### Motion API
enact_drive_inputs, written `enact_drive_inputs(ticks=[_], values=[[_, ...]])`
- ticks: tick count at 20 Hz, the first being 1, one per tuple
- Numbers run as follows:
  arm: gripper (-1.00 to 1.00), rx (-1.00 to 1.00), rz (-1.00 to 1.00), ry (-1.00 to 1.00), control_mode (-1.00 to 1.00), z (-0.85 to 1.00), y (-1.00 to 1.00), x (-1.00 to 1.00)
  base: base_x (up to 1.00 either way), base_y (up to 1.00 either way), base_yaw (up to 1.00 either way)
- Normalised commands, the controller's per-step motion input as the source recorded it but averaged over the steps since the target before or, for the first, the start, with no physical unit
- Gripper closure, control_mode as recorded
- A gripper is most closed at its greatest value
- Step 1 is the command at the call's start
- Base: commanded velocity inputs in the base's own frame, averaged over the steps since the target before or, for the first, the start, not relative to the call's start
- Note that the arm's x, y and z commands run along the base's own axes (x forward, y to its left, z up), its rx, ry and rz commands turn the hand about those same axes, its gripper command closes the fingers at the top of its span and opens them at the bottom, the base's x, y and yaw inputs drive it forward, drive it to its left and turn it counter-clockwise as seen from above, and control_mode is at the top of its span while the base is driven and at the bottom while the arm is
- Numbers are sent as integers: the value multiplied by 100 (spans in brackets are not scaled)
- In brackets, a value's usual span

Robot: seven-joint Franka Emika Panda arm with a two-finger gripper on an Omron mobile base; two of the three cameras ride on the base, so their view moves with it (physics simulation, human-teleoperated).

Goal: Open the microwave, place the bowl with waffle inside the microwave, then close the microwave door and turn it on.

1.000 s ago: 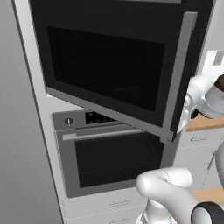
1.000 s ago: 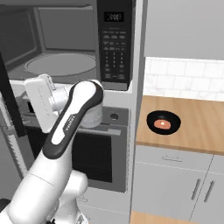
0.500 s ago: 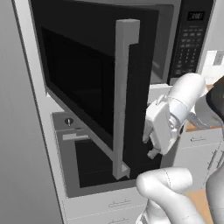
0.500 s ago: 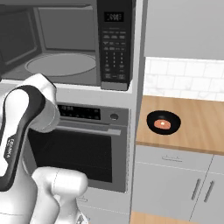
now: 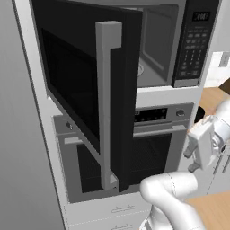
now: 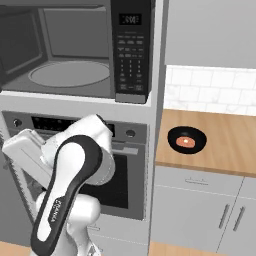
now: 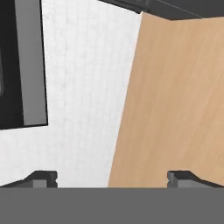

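Your left base view was the one that really showed the microwave door (image 5: 90,90): it stood swung wide out toward the camera, black panel with dark glass, and that long grey bar handle (image 5: 107,105) ran straight down its near edge. From there you could only peek past it into the microwave (image 5: 166,49). The right base view gave you what that one hid: the open grey cavity with its round turntable plate (image 6: 69,73), the black keypad strip (image 6: 131,50) beside it, and over on the wooden counter (image 6: 220,145) a black bowl (image 6: 186,139) with something orange-brown in it, well apart from the microwave.

Below the microwave you had the steel-framed oven (image 5: 148,134), and your own arm (image 6: 75,185) covered a good chunk of its front in the right base view.

The gripper (image 5: 197,150) hung off to the right in front of the oven, holding nothing. In the hand view the two dark fingertips (image 7: 41,178) sat far apart, with only white tiled wall and smooth pale wood grain between them.
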Motion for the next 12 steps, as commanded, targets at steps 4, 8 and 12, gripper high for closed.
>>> enact_drive_inputs(ticks=[4, 8, 12], values=[[-100, 7, -29, -2, -100, -37, -100, 53, 0, 0, 0], [-100, 9, -29, -3, -100, -35, -100, 81, 0, 0, 0], [-100, 6, -27, -1, -100, -8, -100, 94, 0, 0, 0]])
